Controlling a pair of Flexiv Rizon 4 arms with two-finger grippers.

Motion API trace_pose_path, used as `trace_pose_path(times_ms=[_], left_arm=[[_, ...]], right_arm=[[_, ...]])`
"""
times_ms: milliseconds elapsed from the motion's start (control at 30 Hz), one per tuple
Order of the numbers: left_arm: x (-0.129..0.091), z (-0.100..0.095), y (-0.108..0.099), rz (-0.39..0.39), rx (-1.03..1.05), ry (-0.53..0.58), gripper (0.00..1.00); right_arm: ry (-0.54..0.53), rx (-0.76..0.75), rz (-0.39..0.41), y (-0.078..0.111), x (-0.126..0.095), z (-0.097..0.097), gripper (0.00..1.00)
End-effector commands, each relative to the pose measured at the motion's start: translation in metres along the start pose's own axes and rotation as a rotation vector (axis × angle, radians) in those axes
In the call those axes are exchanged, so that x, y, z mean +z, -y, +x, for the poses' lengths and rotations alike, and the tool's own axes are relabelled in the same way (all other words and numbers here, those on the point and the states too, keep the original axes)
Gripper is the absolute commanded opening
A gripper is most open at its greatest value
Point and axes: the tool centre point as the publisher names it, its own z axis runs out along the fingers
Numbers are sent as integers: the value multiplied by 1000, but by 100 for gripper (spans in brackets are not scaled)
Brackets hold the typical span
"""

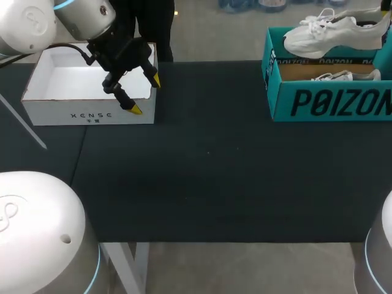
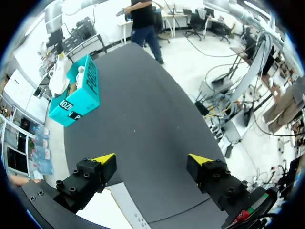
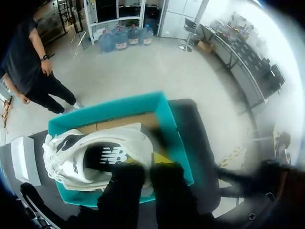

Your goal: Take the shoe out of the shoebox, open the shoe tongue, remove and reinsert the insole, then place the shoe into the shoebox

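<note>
1. The white sneaker (image 1: 334, 33) is seen held up by the right claw above the open teal shoebox (image 1: 331, 101), at the far right of the desk (image 1: 208, 171).
2. A second sneaker (image 1: 346, 76) is seen lower down, inside the same shoebox.
3. A white carton (image 1: 89, 113) is set at the far left of the desk, well apart from the shoebox, with only bare dark desk between them.
4. The left claw (image 1: 146, 95) is held above the near right corner of the carton. It is spread wide, with nothing between its yellow tips.
5. In the left wrist view, the left claw (image 2: 152, 160) is shown with a corner of the carton (image 2: 119, 210) under it and the shoebox (image 2: 78, 93) far ahead across the desk.
6. In the right wrist view, the right claw (image 3: 145, 164) is gripping the sneaker (image 3: 76, 152) by its heel, whose dark opening is turned up towards the camera. The shoebox's teal rim (image 3: 114, 112) is seen around the sneaker.
7. The right claw is blurred and dark, but it is pinching the sneaker.
8. Part of the sneaker is covered by the right claw in that view.
9. In the head view the shoebox is cut off at the side.
</note>
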Motion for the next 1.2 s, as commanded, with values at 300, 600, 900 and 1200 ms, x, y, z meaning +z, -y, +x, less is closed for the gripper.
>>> trace_pose_path(times_ms=[300, 600, 900, 1200], left_arm=[[0, 0, 0, -3, 0, -1, 100], [0, 0, 0, -3, 0, -1, 100], [0, 0, 0, -3, 0, -1, 100], [0, 0, 0, -3, 0, -1, 100]], right_arm=[[-9, 13, 58, -13, 53, 5, 0], [-15, 70, 66, -10, 78, 8, 0], [-35, 68, 59, -15, 94, 14, 0], [-46, 55, 62, -19, 126, 14, 0]])
